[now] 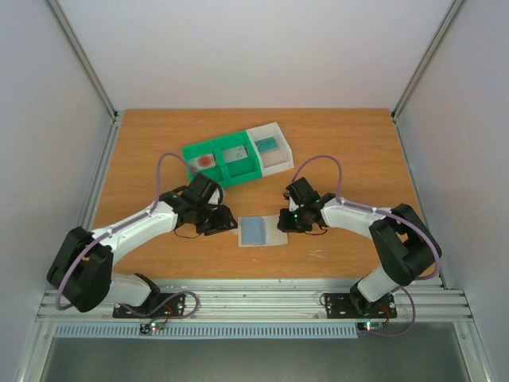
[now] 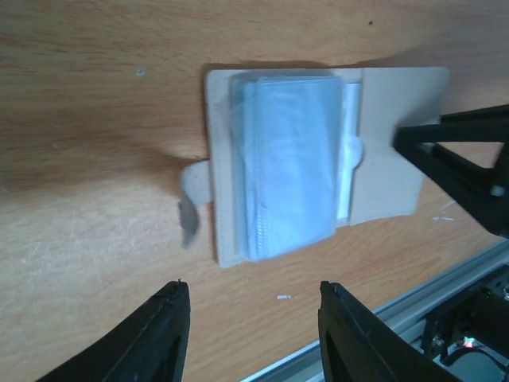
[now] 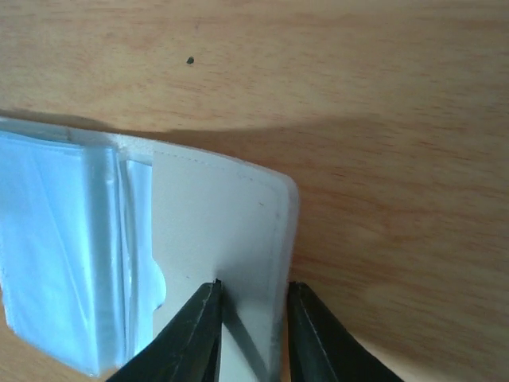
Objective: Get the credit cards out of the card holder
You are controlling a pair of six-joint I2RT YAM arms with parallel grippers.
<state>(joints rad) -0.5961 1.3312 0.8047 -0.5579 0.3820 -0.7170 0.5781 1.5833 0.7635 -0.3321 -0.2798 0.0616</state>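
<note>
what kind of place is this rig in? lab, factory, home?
Most likely a lab test cell for robot trials: plain white wall panels in metal framing box in a bare wooden table, and a left arm and right arm are bolted to an aluminium rail at its near edge.

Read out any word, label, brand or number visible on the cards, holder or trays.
None can be read in any view.
white card in the green tray: a red circle only, no letters.
blue cards in the card holder: blurred, nothing legible.
</note>
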